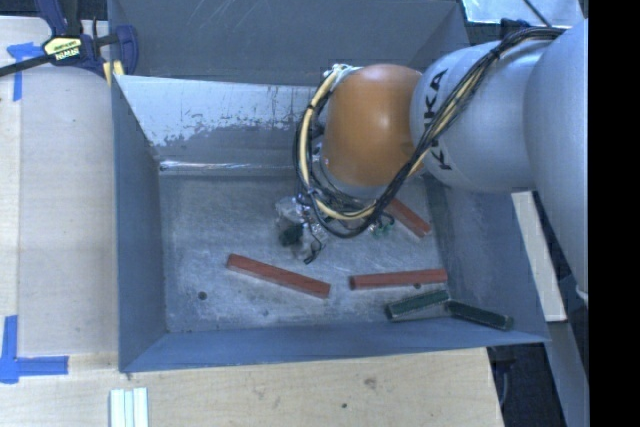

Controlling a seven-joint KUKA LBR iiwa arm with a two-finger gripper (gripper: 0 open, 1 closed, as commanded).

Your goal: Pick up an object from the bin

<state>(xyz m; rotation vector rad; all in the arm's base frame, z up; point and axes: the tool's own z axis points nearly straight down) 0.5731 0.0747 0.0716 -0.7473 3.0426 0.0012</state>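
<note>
Grey metal bin (135,215) with the arm (500,115) reaching in from the right edge, its orange cover (370,125) above the middle of the floor. The gripper (300,227) hangs low over the middle of the bin floor, under the cover and cables; whether it is wide or narrow cannot be told, and nothing is seen in its grasp.

Progress: judged from this layout, the pick is not yet made. Every loose thing but one dark green strip, which rests on the sloping wall, lies flat on the floor, so grasp and lift remain.

Count: three red-brown strips and two dark green strips.
- The long red-brown strip (278,275) lies nearest the gripper, just toward the near edge, and is the likeliest candidate.
- The second red-brown strip (397,280) lies toward the near right corner.
- The third red-brown strip (412,219) is partly hidden by the arm at the right wall.
- One dark green strip (418,304) and the other dark green strip (480,316) lie in the near right corner.
</note>
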